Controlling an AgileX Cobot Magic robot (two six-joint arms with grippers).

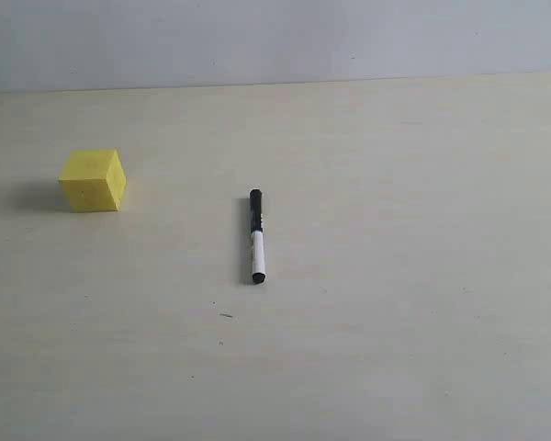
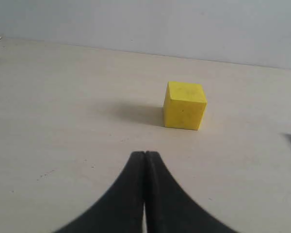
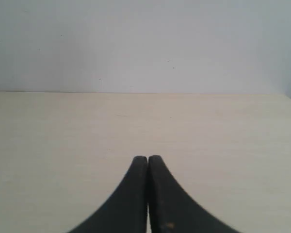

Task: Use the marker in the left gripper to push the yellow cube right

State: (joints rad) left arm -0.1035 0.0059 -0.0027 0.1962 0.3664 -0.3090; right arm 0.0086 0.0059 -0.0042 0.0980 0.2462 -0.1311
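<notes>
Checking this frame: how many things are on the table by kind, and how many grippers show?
yellow cube: 1
marker: 1, lying loose on the table, not held
grippers: 2, left gripper and right gripper, both with jaws shut on nothing
Total: 4

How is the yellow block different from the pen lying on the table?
The yellow cube is chunky and boxy; the marker is long and thin. The cube is all yellow; the marker is half black, half white. The cube sits left in the exterior view; the marker lies nearer the middle. Both rest flat on the pale table.
</notes>
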